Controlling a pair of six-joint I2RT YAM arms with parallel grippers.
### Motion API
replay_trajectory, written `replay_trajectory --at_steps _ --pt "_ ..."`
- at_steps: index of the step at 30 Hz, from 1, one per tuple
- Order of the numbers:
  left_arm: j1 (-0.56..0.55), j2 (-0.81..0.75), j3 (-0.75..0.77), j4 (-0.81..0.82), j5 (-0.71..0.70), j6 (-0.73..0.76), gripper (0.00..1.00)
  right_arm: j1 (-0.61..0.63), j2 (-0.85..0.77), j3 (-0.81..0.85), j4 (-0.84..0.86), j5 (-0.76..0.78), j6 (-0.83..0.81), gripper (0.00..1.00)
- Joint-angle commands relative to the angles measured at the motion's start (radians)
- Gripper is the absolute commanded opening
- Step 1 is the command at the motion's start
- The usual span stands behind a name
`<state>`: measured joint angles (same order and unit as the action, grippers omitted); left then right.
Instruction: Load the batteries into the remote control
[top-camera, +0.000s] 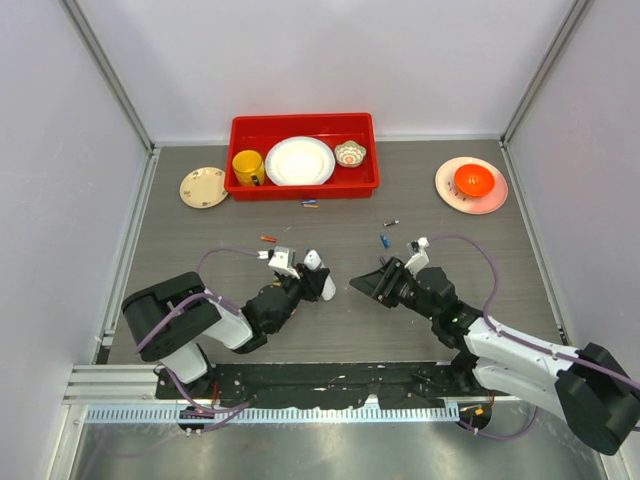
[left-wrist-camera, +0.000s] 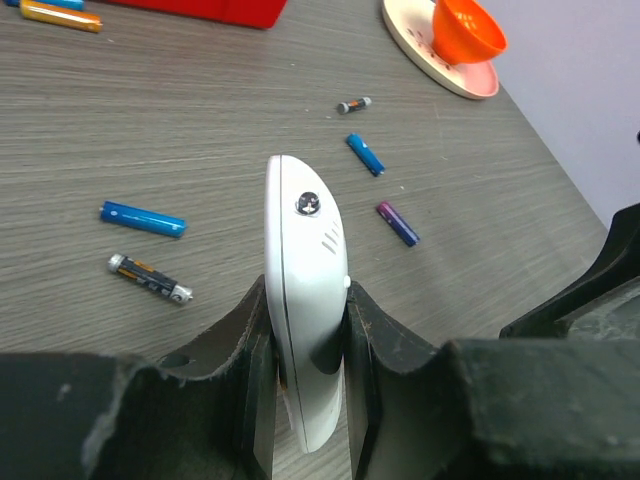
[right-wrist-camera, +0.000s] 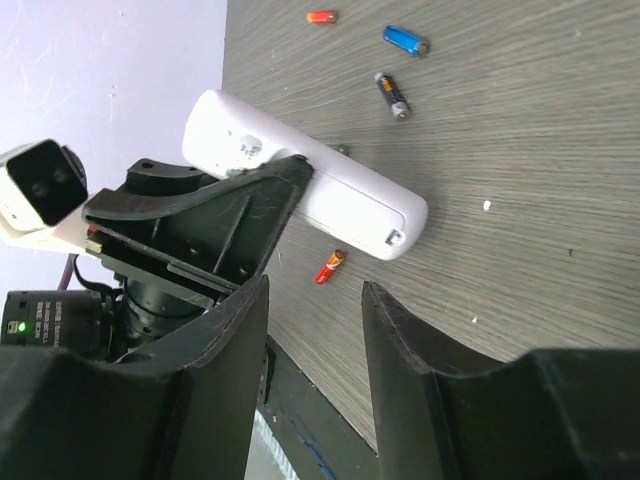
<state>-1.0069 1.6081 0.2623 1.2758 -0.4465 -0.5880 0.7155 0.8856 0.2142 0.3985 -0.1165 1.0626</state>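
Note:
The white remote control (left-wrist-camera: 303, 270) stands on edge, clamped between the fingers of my left gripper (left-wrist-camera: 305, 305), which is shut on it. From above, the remote control (top-camera: 318, 272) pokes out toward the table's middle. My right gripper (right-wrist-camera: 315, 290) faces the remote's free end (right-wrist-camera: 375, 215) from a short way off, jaws apart with nothing between them. Batteries lie loose on the table: a blue one (left-wrist-camera: 143, 219), a black-and-orange one (left-wrist-camera: 150, 278), another blue (left-wrist-camera: 365, 154), a purple one (left-wrist-camera: 397, 223) and an orange-red one (right-wrist-camera: 330, 267) just under the remote.
A red bin (top-camera: 303, 190) with a yellow mug, white plate and small bowl stands at the back. Beside it on the left lies a small plate (top-camera: 204, 186). A pink plate (top-camera: 445, 185) carrying an orange bowl (top-camera: 473, 180) sits back right. Two batteries (top-camera: 310, 204) lie before the bin.

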Motion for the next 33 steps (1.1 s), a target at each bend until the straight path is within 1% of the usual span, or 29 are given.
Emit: replay_trajectory --at_steps 1,6,16,25,30,33 --pt "-0.004 0.021 0.017 0.272 -0.083 0.040 0.00 -0.036 0.073 -0.030 0.233 -0.113 0.099 0.48" --pt "-0.004 0.047 0.022 0.272 -0.089 0.019 0.00 -0.036 0.176 -0.036 0.339 -0.135 0.115 0.50" --pt "-0.004 0.053 0.017 0.272 -0.087 0.014 0.00 -0.037 0.468 -0.029 0.569 -0.178 0.177 0.50" --pt "-0.007 0.046 0.000 0.272 -0.092 0.005 0.00 -0.037 0.627 -0.006 0.701 -0.189 0.209 0.48" --pt "-0.013 0.047 0.003 0.272 -0.089 0.008 0.00 -0.036 0.732 0.004 0.787 -0.190 0.246 0.44" --pt "-0.018 0.047 0.002 0.272 -0.092 0.008 0.00 -0.034 0.797 0.004 0.867 -0.195 0.279 0.43"
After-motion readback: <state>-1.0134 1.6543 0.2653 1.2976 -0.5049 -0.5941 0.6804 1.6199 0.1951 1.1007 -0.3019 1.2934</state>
